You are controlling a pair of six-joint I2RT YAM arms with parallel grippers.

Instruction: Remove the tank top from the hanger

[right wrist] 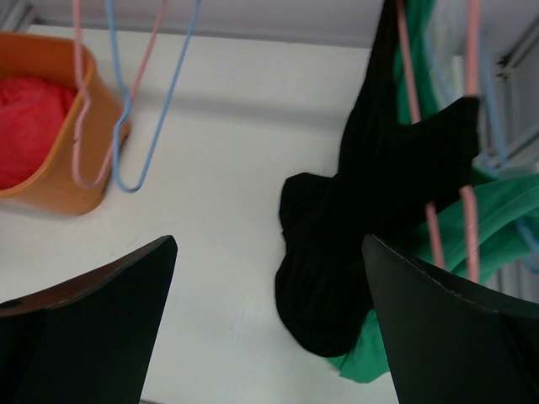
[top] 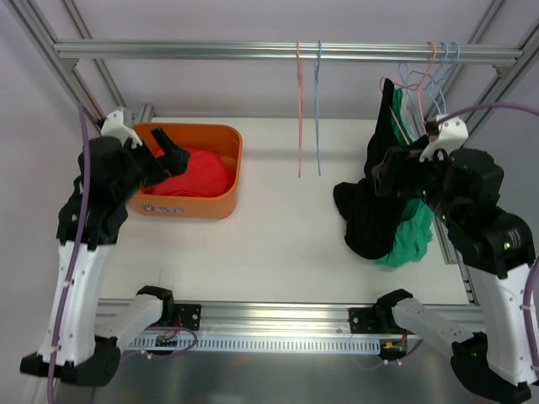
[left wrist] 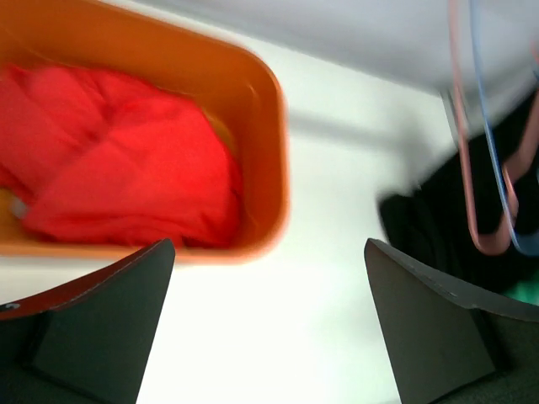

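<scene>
The white table (top: 286, 219) carries one container, an orange bin (top: 195, 204), at its left rear. The bin holds a crumpled red garment (top: 200, 172) that fills most of its floor.

The black tank top (top: 369, 215) hangs from a pink hanger (right wrist: 468, 236) at the right end of the overhead rail (top: 210, 49). Its lower part is bunched on the table. A green garment (top: 414, 240) hangs directly behind it, in contact with it.

One empty pink hanger (top: 299, 109) and one empty blue hanger (top: 318, 109) hang side by side at mid-rail, between the bin and the tank top.

The left gripper (top: 173, 156) is positioned over the bin, jaws spread wide, holding nothing. The right gripper (top: 386, 172) faces the tank top at close range, jaws spread wide, holding nothing; contact with the fabric cannot be determined.
</scene>
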